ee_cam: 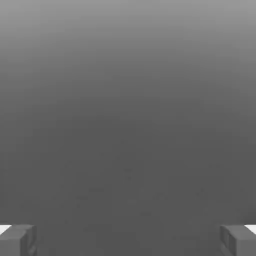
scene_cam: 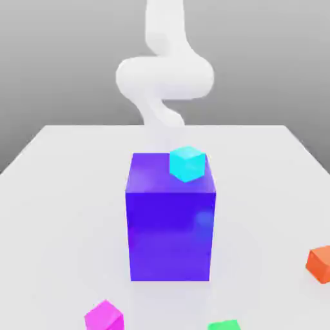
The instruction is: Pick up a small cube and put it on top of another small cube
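The small magenta-pink cube (scene_cam: 104,316) lies on the white table (scene_cam: 58,193) near the front edge, at the exterior view's left. My arm's white links (scene_cam: 164,74) rise at the far side of the table, behind the big blue-violet block (scene_cam: 171,219). In the hand view my gripper (ee_cam: 128,241) stands open. Its two grey fingertips (ee_cam: 17,241) are far apart, with nothing between them and only plain grey beyond.
A small cyan cube (scene_cam: 187,163) sits on the far right corner of the big block's top. A small orange cube (scene_cam: 320,263) lies at the exterior view's right edge. A green cube (scene_cam: 224,325) peeks in at the front edge.
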Controlling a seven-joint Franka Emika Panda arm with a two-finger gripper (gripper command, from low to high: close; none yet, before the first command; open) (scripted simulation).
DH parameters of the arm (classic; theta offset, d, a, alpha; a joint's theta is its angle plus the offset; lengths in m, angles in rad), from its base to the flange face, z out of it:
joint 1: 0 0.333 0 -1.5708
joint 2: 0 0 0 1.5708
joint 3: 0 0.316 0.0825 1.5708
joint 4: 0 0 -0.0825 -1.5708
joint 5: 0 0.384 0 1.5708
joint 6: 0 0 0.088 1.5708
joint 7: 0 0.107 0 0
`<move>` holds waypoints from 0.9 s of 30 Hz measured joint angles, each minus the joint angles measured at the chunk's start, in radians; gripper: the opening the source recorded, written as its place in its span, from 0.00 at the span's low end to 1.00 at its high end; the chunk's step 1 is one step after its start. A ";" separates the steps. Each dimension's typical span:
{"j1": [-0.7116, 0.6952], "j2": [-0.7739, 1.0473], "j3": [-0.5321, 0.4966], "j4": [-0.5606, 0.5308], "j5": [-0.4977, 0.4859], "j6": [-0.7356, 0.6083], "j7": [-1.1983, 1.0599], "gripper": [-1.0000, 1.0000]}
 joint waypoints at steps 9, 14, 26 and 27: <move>-0.011 0.346 -0.037 0.000 0.265 0.041 0.343 0.50; -0.028 0.527 -0.030 -0.003 0.340 0.074 0.580 0.50; -0.027 0.887 -0.070 -0.033 0.285 0.234 1.305 0.50; -0.018 0.910 -0.085 -0.036 0.268 0.250 1.375 0.50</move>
